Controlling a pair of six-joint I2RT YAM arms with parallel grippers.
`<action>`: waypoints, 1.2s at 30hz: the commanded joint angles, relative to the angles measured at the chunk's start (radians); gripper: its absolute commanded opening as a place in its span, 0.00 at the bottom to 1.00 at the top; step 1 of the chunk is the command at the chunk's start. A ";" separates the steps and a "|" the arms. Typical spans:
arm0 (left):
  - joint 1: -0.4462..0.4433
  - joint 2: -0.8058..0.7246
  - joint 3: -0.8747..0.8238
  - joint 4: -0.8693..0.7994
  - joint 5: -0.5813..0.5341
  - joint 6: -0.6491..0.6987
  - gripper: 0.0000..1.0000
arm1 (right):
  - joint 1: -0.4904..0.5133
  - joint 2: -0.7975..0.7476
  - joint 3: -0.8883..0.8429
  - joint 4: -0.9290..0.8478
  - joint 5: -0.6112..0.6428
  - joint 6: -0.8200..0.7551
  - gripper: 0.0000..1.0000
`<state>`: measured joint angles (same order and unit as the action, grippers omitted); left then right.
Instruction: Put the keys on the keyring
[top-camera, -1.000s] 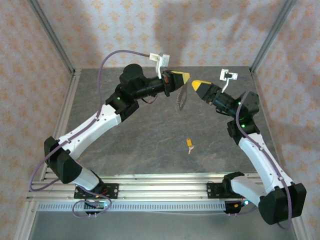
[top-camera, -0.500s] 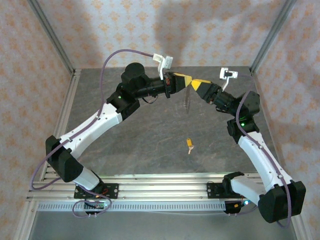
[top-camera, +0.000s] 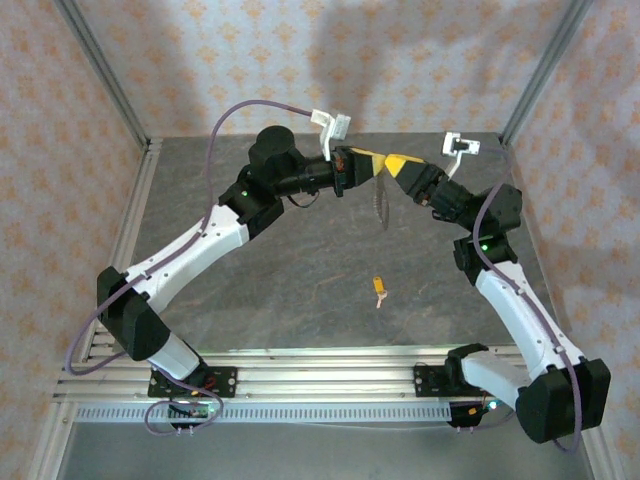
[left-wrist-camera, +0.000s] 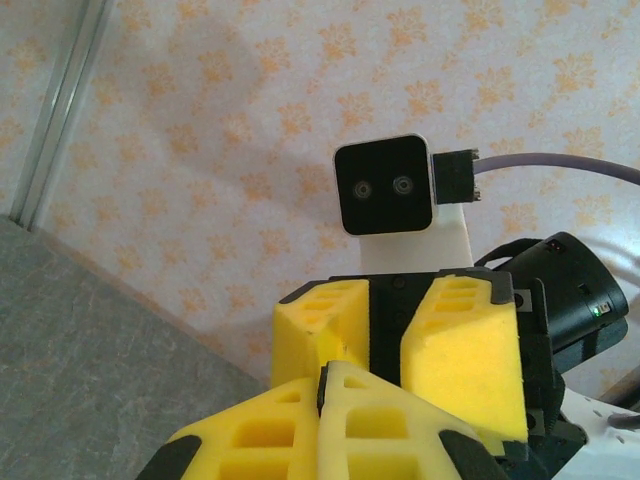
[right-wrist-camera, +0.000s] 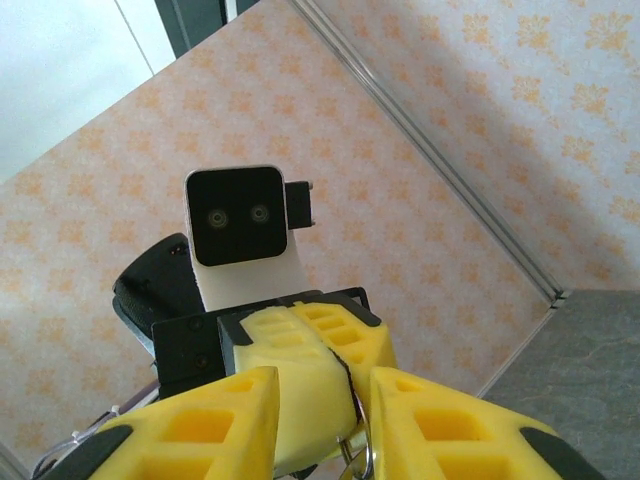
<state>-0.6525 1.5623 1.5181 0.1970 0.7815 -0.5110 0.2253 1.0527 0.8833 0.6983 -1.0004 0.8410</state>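
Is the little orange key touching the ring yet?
Apart. The top view shows the key lying on the table, with bare tabletop between it and the hanging keyring.

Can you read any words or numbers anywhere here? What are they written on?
No text can be read anywhere.
The wallpaper has orange flower shapes, no letters.
The black camera face has two round lenses, no label.
The key on the table is too small to show any marking.
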 joint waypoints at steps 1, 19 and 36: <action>0.004 0.007 0.026 0.087 0.006 -0.017 0.00 | 0.007 0.004 0.028 0.102 -0.037 0.030 0.28; 0.002 0.007 -0.044 0.232 -0.045 -0.133 0.00 | 0.012 -0.005 -0.008 0.102 -0.009 0.027 0.23; -0.018 0.032 -0.033 0.243 -0.048 -0.139 0.00 | 0.035 0.039 0.000 0.174 -0.008 0.072 0.13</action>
<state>-0.6525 1.5780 1.4769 0.3901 0.7319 -0.6498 0.2359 1.0916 0.8742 0.7956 -0.9886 0.9058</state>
